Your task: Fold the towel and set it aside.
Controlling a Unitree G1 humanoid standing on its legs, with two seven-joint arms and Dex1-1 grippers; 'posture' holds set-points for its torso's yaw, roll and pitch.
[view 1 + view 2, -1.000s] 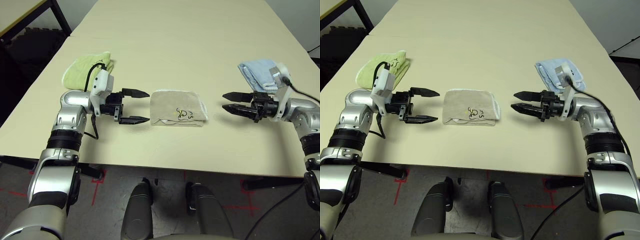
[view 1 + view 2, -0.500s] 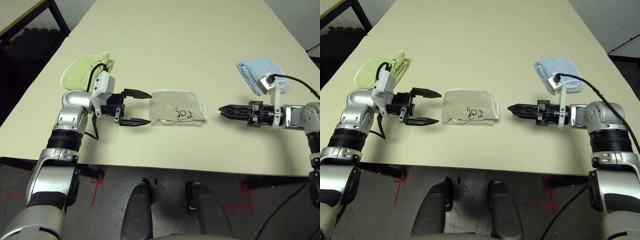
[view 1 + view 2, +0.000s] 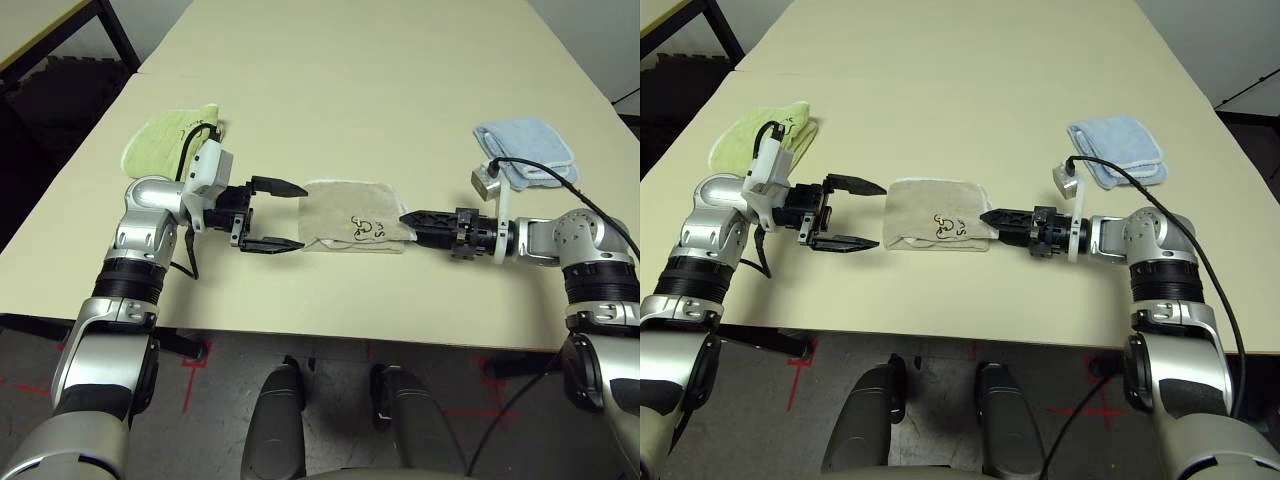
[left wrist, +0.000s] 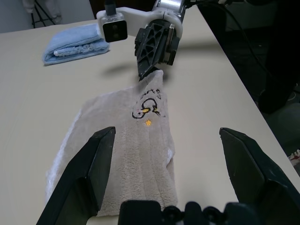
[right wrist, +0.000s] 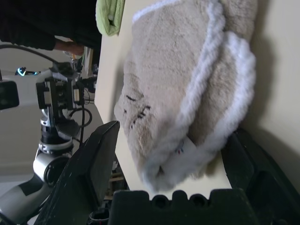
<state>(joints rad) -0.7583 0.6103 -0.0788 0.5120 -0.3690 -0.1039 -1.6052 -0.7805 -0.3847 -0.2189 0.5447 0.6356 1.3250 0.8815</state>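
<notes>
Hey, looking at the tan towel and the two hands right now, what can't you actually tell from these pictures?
- Whether the right hand touches the towel: head views show its tip at the towel's right edge, contact unclear.
- The towel's underside and how many layers it has: hidden by its own top fold.
- The embroidered mark's lettering: too unclear to read in full.
- The green towel: partly covered by the left arm.

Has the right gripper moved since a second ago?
Yes. The right gripper moved in toward the beige towel: it was well clear of the towel's edge near the blue towel, and now its open fingers reach that edge.
</notes>
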